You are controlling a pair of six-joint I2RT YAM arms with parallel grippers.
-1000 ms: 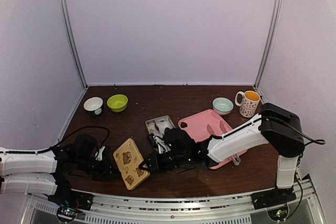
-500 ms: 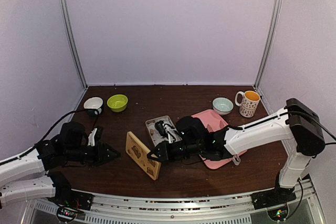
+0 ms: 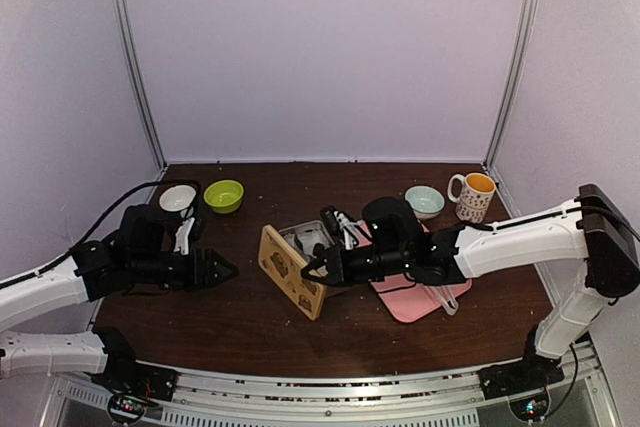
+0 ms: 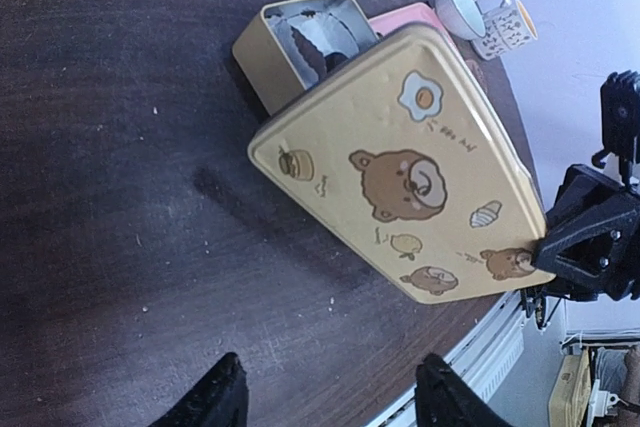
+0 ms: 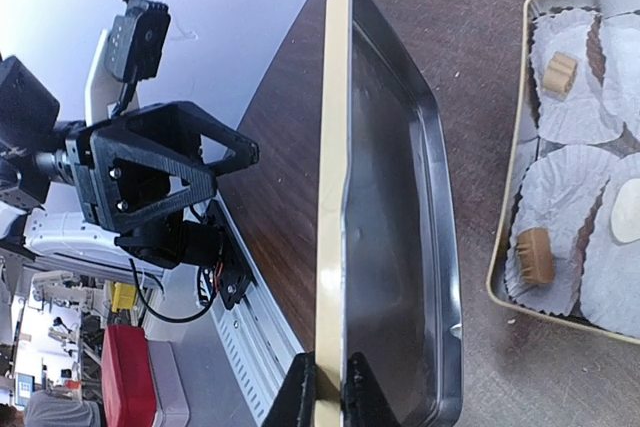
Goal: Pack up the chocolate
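The counter point(image 3: 240, 332) is walled at the back and on both sides, with a metal rail along its near edge. Bare wood shows in front of the lid point(image 3: 292, 270) and between it and the left gripper point(image 3: 222, 269). The back strip carries a white bowl point(image 3: 178, 197), a green bowl point(image 3: 223, 195), a blue bowl point(image 3: 424, 201) and a mug point(image 3: 472, 196). A pink tray point(image 3: 412, 299) fills the ground under the right arm. The lid stands on edge, tilted, with its bear-printed face toward the left gripper and its bare metal inside toward the tin point(image 3: 305, 236) just behind it. In the right wrist view a strip of counter shows between the two. Whether the lid's lower edge rests on the counter cannot be told. The chocolate point(image 5: 535, 255) lies in the tin's white paper cups, two small brown lumps in view. The right gripper point(image 3: 312, 272) is clamped narrow on the lid's rim near one corner, one finger on each face. The left gripper's fingers point(image 4: 215, 402) stand well apart with nothing between them, clear of the lid and pointing at its printed face. The left arm reaches in low from the left edge, its forearm roughly level. The right arm rises from the near right corner and stretches a long forearm leftward over the tray, with the wrist low.
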